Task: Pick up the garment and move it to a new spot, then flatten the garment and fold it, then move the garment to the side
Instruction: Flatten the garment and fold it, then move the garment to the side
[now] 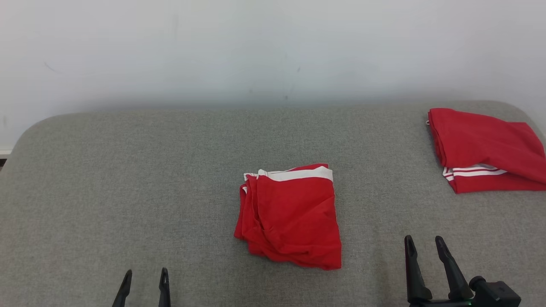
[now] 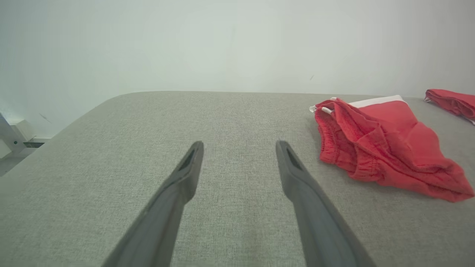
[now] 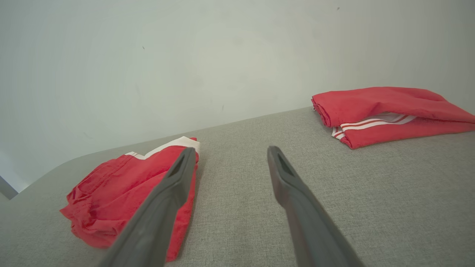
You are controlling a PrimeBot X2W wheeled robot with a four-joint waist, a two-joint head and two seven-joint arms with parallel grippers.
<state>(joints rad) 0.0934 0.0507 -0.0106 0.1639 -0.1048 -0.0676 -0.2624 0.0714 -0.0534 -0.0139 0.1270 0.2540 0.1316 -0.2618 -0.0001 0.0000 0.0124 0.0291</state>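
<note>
Across the grey cushioned surface [image 1: 128, 179], which runs to a pale wall, two red garments lie well apart. The garment [image 1: 290, 217], red with a white band, sits near the middle in a loose, rumpled stack of layers. A second red garment [image 1: 482, 149] with white stripes lies folded at the far right, close to the rounded edge.

Both tools sit low at the near edge with their fingers spread wide and nothing between them. The right tool [image 1: 424, 238] is well off to the middle garment's right, and the left tool [image 1: 146, 271] is about as far off to its left.

The main risk is a shallow pinch. The stack looks loose, so catching only the top layer would likely peel it open as it rises. A low approach could also snag the cushion's cloth. Carrying the garment toward the right could nudge the striped pile or drop it over that edge. Reaching for the wrong red piece is the smaller hazard.
</note>
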